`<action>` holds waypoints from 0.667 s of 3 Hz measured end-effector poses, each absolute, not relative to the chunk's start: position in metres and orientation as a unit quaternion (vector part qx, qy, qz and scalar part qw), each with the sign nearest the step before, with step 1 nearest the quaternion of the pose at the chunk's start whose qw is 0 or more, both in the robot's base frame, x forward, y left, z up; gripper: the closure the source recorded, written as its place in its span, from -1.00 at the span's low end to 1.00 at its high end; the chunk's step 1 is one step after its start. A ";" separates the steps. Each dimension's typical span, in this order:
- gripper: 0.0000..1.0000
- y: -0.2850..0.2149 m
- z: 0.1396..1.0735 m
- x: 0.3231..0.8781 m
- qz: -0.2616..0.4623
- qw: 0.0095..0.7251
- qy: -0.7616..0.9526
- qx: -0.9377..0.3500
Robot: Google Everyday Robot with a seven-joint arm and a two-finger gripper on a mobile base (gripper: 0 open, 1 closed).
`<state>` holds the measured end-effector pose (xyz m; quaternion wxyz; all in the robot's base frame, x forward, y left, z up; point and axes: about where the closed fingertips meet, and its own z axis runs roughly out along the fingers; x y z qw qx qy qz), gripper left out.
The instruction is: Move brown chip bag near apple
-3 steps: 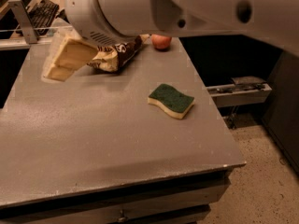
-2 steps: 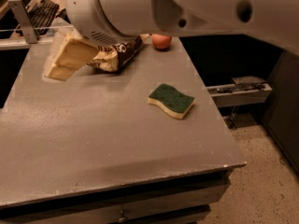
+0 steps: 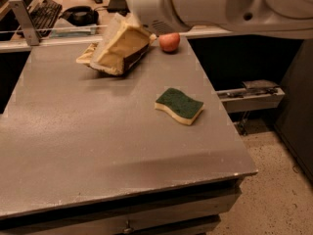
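The brown chip bag (image 3: 117, 47) is at the far middle of the grey table (image 3: 98, 146). It lies on the table behind my tan gripper, with a dark brown edge along the bottom and a shadow beneath it. My gripper (image 3: 128, 22) is in front of the bag, under my white arm (image 3: 215, 6), open. The red-orange apple (image 3: 169, 41) sits on the table just right of the bag, a small gap away.
A green-topped yellow sponge (image 3: 179, 105) lies at mid-right of the table. A keyboard (image 3: 41, 13) and headphones (image 3: 80, 14) sit on a desk behind. A metal post (image 3: 23, 21) stands at the far left corner. The table's right edge drops to the floor.
My gripper has moved right and now hangs in front of the bag, turned so that more of its tan side shows. The sponge has not moved.
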<state>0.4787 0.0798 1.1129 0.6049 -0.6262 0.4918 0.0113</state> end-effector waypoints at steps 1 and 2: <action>-1.00 0.021 1.118 0.491 -0.029 0.603 0.498 -0.623; -1.00 -0.023 1.107 0.503 -0.064 0.581 0.495 -0.642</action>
